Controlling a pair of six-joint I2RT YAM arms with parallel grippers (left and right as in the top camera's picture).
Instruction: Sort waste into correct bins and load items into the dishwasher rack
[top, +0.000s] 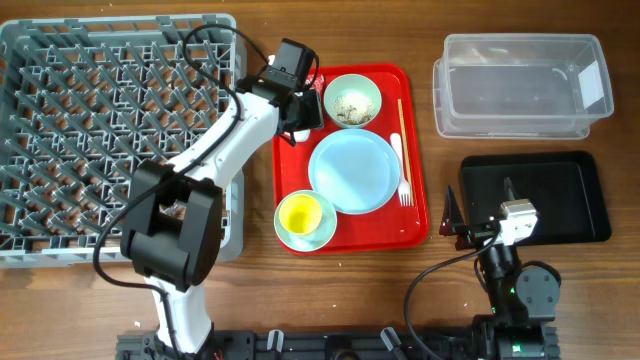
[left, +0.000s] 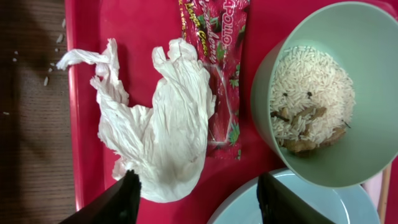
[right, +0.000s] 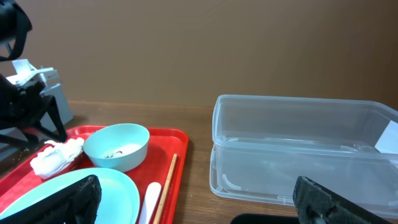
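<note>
Crumpled white tissue (left: 155, 130) lies in the far-left corner of the red tray (left: 134, 25). The red snack wrapper (left: 217, 62) is against its right edge, partly tucked under it. Right of the wrapper sits a mint bowl (left: 323, 93) holding rice and brown bits. The mint plate (left: 298, 208) is mid-tray, its rim close to the tissue's near end. A few rice crumbs (left: 50, 62) are on the wood just off the tray's left edge.

Front-left on the tray is a second bowl (top: 318, 232) with the yellow cup (top: 300, 213) inside. The white fork (top: 404, 172) and a chopstick (top: 401, 125) lie along the tray's right side. Grey dishwasher rack (top: 90, 130) is left of the tray. Clear tub (top: 520, 85) and black tray (top: 545, 195) are to its right.

Left gripper (left: 199, 180) points down over the tray's far-left corner, arm stretched diagonally across the rack's edge. Jaws are apart, straddling the tissue's near end, with nothing clamped. Right gripper (top: 455, 215) is well above the black tray's left edge, facing the tub, jaws wide and empty.
</note>
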